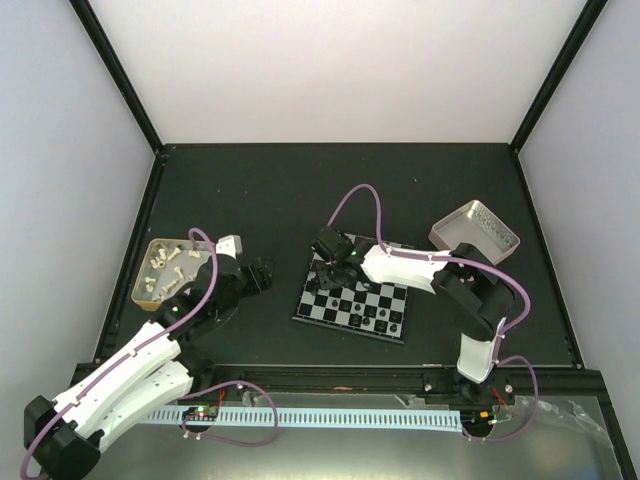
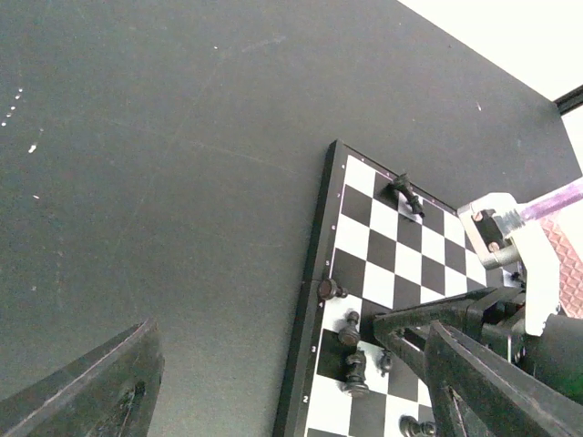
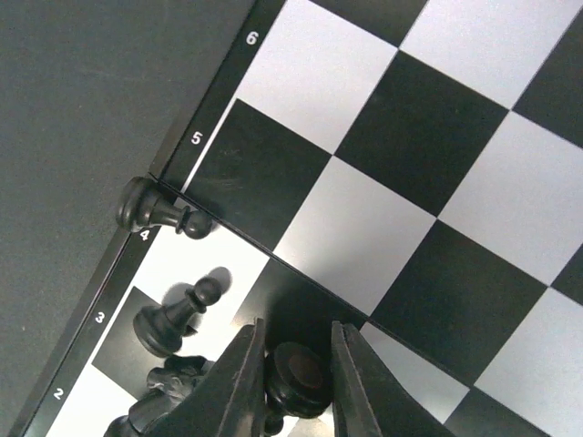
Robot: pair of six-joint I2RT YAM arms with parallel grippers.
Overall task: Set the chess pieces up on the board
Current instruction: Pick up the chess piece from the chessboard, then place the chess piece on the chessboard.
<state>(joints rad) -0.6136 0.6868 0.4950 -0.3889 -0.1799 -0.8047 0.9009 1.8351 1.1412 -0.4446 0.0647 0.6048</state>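
Note:
The board lies mid-table, between the two arms. My right gripper reaches down over its left edge, shut on a black chess piece whose round base faces the camera. Beside it stand a pawn and a knight, and another pawn lies tipped on the board's rim. In the left wrist view the same cluster shows under the right gripper's fingers, and one more piece lies near the far corner. My left gripper hangs open over bare table left of the board.
A tan tray holding several white pieces sits at the left, behind my left arm. A pink-rimmed metal tray stands tilted at the right rear. More black pieces stand on the board's near right part. White walls frame the table.

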